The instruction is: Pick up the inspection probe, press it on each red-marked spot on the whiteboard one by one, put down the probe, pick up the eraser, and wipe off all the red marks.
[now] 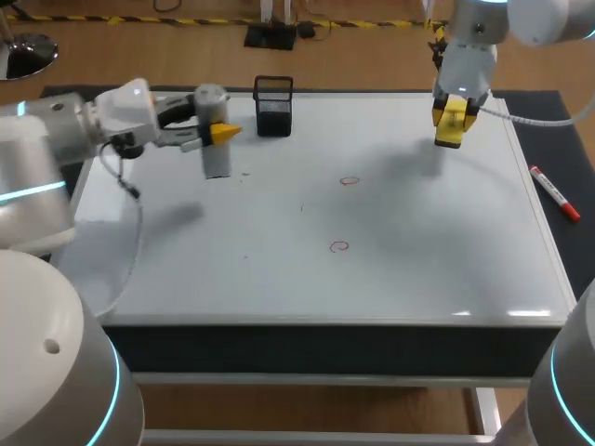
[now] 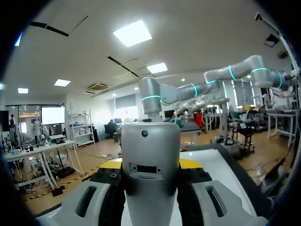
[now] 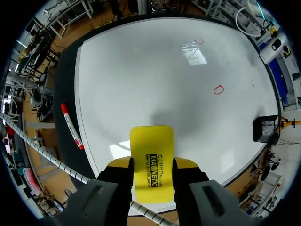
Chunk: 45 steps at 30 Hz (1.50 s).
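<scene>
Yellow eraser (image 3: 151, 160): pinched between the right gripper's (image 3: 151, 181) fingers, above the whiteboard (image 1: 418, 269).
Grey probe (image 2: 150, 160): upright, clamped between the left gripper's (image 1: 221, 133) fingers, with the holder (image 1: 273, 107) just beside them.
Nearer mark (image 1: 350, 181): ahead of the eraser, unwiped.
Farther mark (image 1: 339, 246): further ahead again, unwiped.
Order risk: with both hands loaded, a wipe now would probably clear spots the probe has not yet pressed.
Grip risk: the fingers hold the eraser by its long sides, so downward pressure may pivot it and only an edge would touch, leaving smears.
Reach risk: both marks lie between the hands, so the arms could collide if they converge.
</scene>
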Each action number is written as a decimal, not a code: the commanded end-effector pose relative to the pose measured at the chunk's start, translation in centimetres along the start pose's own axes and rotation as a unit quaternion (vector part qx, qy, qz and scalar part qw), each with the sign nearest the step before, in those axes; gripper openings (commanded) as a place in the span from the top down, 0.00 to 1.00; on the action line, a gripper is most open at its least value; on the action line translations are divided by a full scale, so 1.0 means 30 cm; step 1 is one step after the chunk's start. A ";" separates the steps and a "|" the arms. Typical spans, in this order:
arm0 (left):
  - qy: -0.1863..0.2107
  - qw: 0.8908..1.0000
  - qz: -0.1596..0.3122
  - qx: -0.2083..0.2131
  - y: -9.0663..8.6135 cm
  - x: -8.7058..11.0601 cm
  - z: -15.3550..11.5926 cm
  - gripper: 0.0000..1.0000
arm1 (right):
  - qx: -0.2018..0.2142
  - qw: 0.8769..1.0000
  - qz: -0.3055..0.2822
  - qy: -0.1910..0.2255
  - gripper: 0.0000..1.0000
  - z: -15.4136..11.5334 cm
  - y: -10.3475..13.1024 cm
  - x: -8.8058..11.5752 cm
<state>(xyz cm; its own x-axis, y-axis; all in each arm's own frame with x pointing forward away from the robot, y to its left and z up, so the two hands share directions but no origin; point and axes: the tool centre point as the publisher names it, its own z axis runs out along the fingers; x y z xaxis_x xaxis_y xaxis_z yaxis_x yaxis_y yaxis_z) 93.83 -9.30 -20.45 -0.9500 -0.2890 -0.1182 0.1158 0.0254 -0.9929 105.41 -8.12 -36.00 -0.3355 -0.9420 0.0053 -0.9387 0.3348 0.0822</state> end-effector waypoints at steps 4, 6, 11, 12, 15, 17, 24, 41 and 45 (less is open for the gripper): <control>0.031 0.999 -0.007 -0.006 0.012 -0.037 0.292 1.00 | -0.001 1.000 -0.001 0.001 1.00 -0.004 -0.004 0.002; 0.034 0.999 -0.009 -0.004 0.017 -0.031 0.337 1.00 | -0.001 1.000 -0.001 0.001 1.00 -0.004 -0.004 0.002; 0.037 0.999 -0.018 0.004 0.029 -0.008 0.440 1.00 | -0.001 1.000 -0.001 0.001 1.00 -0.004 -0.004 0.002; 0.037 0.999 -0.018 0.005 0.030 -0.003 0.460 1.00 | -0.001 1.000 -0.001 0.001 1.00 -0.004 -0.004 0.002; 0.036 0.999 -0.020 0.005 0.037 0.011 0.514 1.00 | -0.001 1.000 -0.001 0.001 1.00 -0.004 -0.004 0.002; 0.031 0.999 -0.025 0.007 0.043 0.014 0.546 1.00 | -0.001 1.000 -0.001 0.001 1.00 -0.004 -0.004 0.002; 0.019 0.999 -0.039 0.007 0.080 0.021 0.655 1.00 | -0.001 1.000 -0.001 0.001 1.00 -0.004 -0.004 0.002; 0.055 0.998 -0.031 0.030 0.152 0.033 0.769 1.00 | -0.001 1.000 -0.001 0.001 1.00 -0.004 -0.004 0.002; 0.055 0.997 -0.034 0.031 0.172 0.029 0.783 1.00 | -0.001 1.000 -0.001 0.001 1.00 -0.004 -0.004 0.002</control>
<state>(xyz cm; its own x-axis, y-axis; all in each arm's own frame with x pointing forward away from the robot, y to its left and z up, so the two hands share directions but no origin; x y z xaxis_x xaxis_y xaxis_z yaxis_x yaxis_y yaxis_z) 99.65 -31.33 -24.97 -0.9800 -0.1913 -0.0551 0.0643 -0.0423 -0.9970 105.40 -8.12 -35.97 -0.3356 -0.9420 0.0048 -0.9386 0.3348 0.0826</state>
